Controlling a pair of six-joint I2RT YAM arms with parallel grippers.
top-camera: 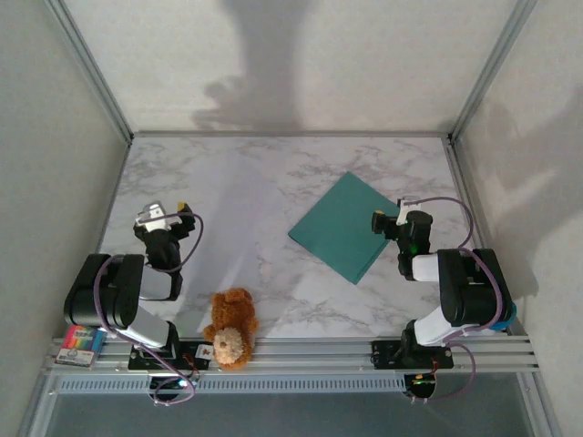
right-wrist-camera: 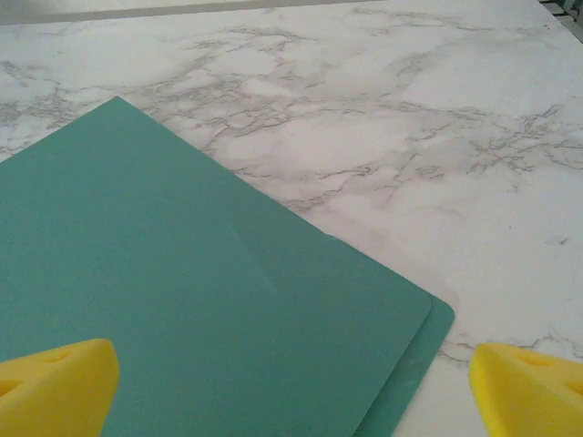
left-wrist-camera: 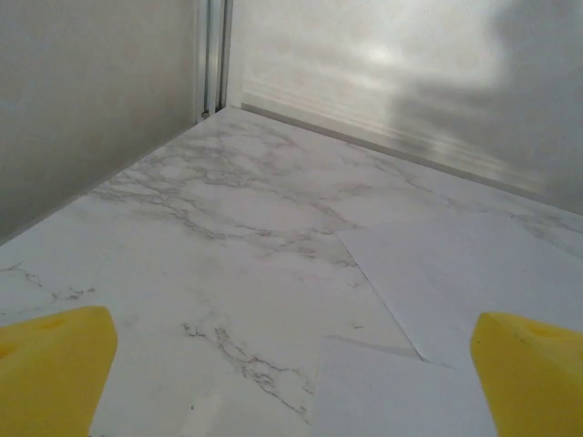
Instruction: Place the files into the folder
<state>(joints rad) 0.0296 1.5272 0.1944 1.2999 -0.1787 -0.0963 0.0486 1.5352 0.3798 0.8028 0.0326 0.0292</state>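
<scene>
The left gripper (left-wrist-camera: pixel 291 373) hangs low over the marble table (left-wrist-camera: pixel 228 209), its yellow fingertips (left-wrist-camera: pixel 55 364) spread wide apart with nothing between them. Right beneath it and just ahead lie the files (left-wrist-camera: pixel 474 273), white sheets flat on the marble. One sheet's corner lies close below the fingers, and a larger sheet runs ahead and off to the gripper's right. Past them, bare marble reaches the back wall.

The right gripper (right-wrist-camera: pixel 291 387) is likewise spread wide and holds nothing. It is poised over the right corner of the folder (right-wrist-camera: pixel 209 273). The folder lies closed and flat, teal cover up, spreading ahead and to this gripper's left. Its upper cover sits slightly offset from the lower one at the corner.

In the top view, a teddy bear (top-camera: pixel 230 330) sits behind the left gripper and toward its right, at the table's near edge.
</scene>
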